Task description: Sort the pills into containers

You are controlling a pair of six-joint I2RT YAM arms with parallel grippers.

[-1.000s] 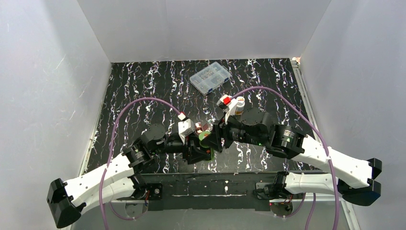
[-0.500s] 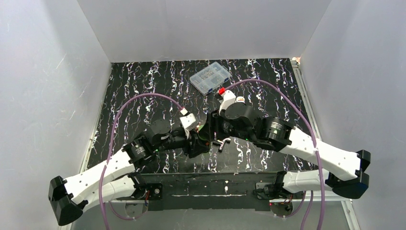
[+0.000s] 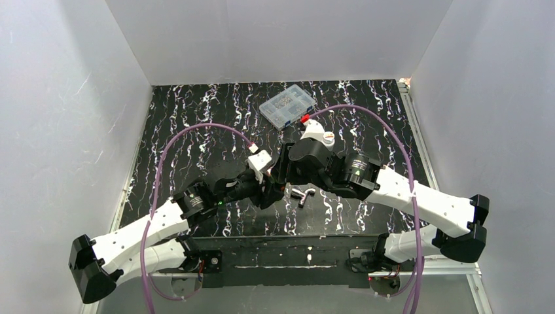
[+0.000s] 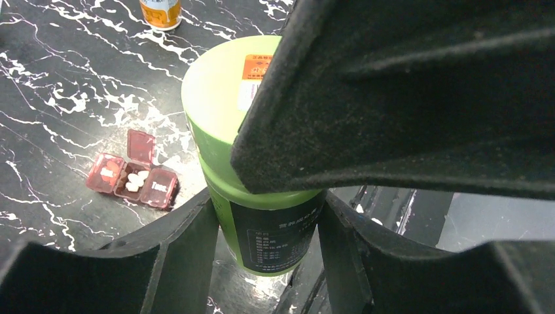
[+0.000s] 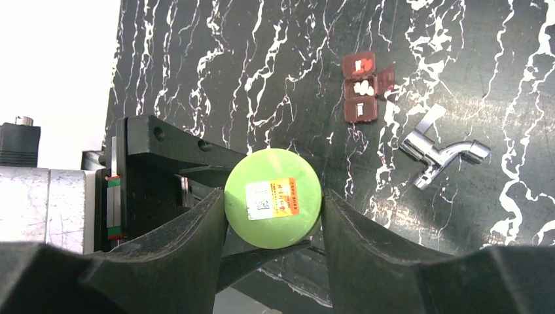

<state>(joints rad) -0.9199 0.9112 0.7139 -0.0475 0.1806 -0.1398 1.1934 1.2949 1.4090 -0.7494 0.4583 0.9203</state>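
Note:
A dark bottle (image 4: 275,242) with a bright green cap (image 5: 273,196) hangs above the table between both arms. My left gripper (image 4: 268,216) is shut on its dark body. My right gripper (image 5: 273,203) is shut on the green cap, one finger on each side. In the top view the two grippers meet at mid table, left gripper (image 3: 267,190) and right gripper (image 3: 283,171), and they hide the bottle. The amber bottle (image 4: 161,12) with its white cap (image 3: 327,138) stands farther back. A red pill box (image 5: 362,86) lies open on the table with white pills (image 4: 136,180) in it.
A clear compartment box (image 3: 287,104) lies at the back of the black marbled table (image 3: 196,131). A small shiny metal part (image 5: 442,154) lies beside the red pill box. White walls enclose the table on three sides.
Both grippers have moved toward the back of the table with the green-capped bottle between them. The right wrist has turned, and the metal part now lies uncovered.

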